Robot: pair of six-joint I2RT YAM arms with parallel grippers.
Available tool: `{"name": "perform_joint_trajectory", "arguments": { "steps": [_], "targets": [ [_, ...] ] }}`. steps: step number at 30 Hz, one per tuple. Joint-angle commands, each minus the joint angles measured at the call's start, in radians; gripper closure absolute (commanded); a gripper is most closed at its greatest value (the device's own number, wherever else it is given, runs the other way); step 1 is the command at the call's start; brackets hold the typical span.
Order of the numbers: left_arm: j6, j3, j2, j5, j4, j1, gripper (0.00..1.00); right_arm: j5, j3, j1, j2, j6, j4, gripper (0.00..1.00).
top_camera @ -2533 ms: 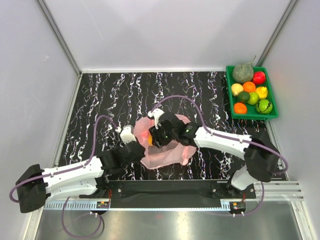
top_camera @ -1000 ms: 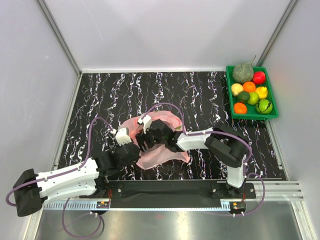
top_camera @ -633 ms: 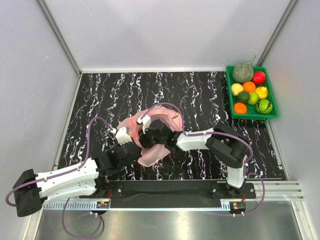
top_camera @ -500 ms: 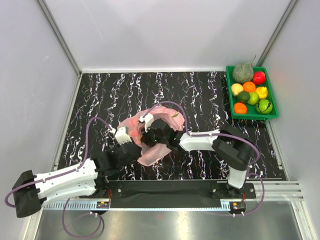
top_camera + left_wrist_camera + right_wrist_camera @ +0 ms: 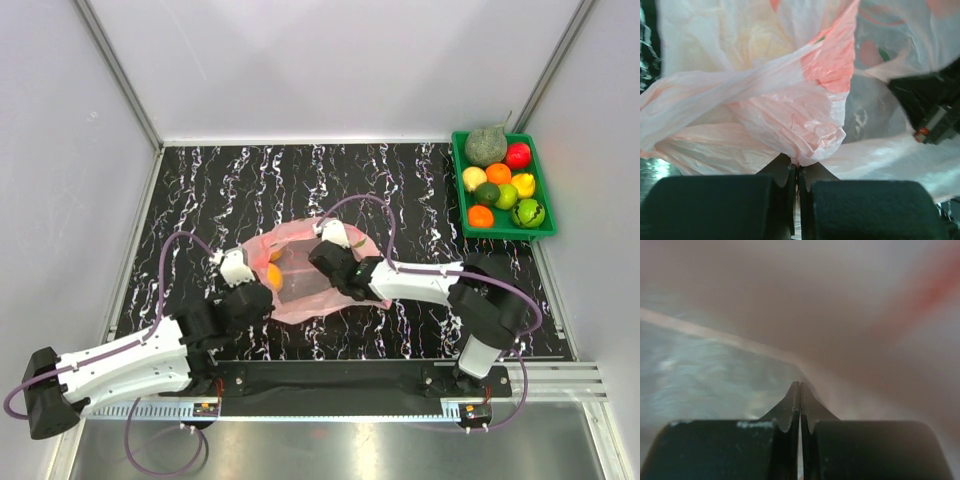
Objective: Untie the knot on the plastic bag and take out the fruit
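Note:
The pink plastic bag [image 5: 320, 285] lies at the table's middle, stretched between both grippers. My left gripper [image 5: 266, 289] is shut on a bunched fold of the plastic bag [image 5: 805, 135] at its left edge. My right gripper [image 5: 318, 258] reaches in from the right, jaws shut and empty against the bag's film [image 5: 850, 340], which fills the right wrist view. An orange fruit [image 5: 273, 276] shows through the plastic near the left gripper. I cannot make out the knot. The black body of the right arm [image 5: 932, 107] shows in the left wrist view.
A green tray [image 5: 546, 196] at the back right holds several small fruits [image 5: 498, 174], a grey-green melon [image 5: 486, 146] and a red fruit [image 5: 517, 155]. White walls enclose the black marbled table [image 5: 230, 190]. Purple cables arch over both arms.
The right gripper has closed and drawn back to the right. The bag now spreads wider and flatter, and an orange fruit shows inside. The left arm shifted slightly left.

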Motion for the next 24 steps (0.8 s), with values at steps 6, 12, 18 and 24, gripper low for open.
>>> {"name": "perform_joint_trajectory", "arguments": {
  "steps": [6,12,18,24],
  "targets": [
    [-0.014,0.022,-0.014,-0.187,-0.157,0.014,1.0,0.266,-0.059,-0.094,-0.188,0.175,-0.241,1.0],
    [0.017,-0.037,0.007,-0.155,-0.048,0.045,1.0,0.219,-0.139,-0.1,-0.303,0.121,-0.207,1.0],
    [0.077,-0.012,0.211,-0.07,0.191,0.045,1.0,-0.2,-0.24,-0.099,-0.413,-0.056,0.021,0.82],
    [0.107,0.022,0.34,-0.043,0.28,0.046,1.0,-0.51,-0.277,-0.082,-0.456,-0.104,0.199,0.39]
  ]
}}
